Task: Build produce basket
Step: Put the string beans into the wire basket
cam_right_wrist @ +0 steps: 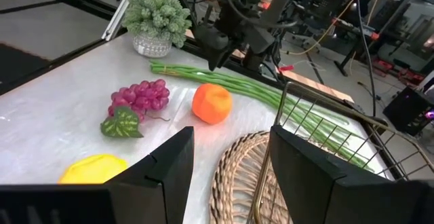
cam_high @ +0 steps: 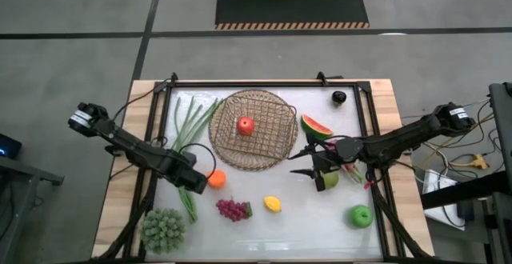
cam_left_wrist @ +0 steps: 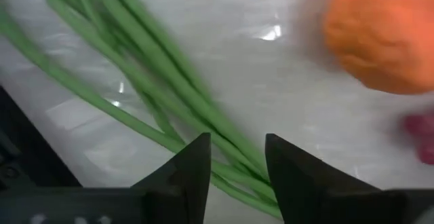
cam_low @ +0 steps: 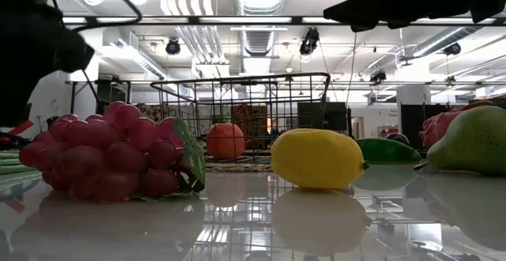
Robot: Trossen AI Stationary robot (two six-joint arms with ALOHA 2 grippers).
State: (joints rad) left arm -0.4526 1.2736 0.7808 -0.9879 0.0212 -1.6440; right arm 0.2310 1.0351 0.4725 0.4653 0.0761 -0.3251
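The basket [cam_high: 252, 128] has a tan woven base and dark wire walls; a red apple [cam_high: 245, 126] lies in it. My left gripper [cam_high: 195, 187] [cam_left_wrist: 237, 166] is open over the near end of the long green stalks [cam_high: 190, 124] [cam_left_wrist: 169, 95], which lie flat on the table, with the orange [cam_high: 216, 178] [cam_left_wrist: 383, 37] right beside it. My right gripper [cam_high: 308, 162] [cam_right_wrist: 227, 170] is open at the basket's right near rim [cam_right_wrist: 261, 176], a wire upright showing between its fingers. The pear [cam_high: 328, 178] and pink dragon fruit [cam_high: 354, 172] lie under the right arm. My left gripper comes at the stalks from above with its open fingers [cam_left_wrist: 196, 173] on either side of their near end [cam_left_wrist: 247, 173], lying across them. Whether the fingers touch the stalks I cannot tell.
On the table lie a watermelon slice [cam_high: 316, 126], lemon [cam_high: 273, 204], purple grapes [cam_high: 233, 210], green apple [cam_high: 362, 215], a bushy green plant [cam_high: 164, 230] at the near left corner and a small dark object [cam_high: 339, 97] at the far right. A black frame rims the table.
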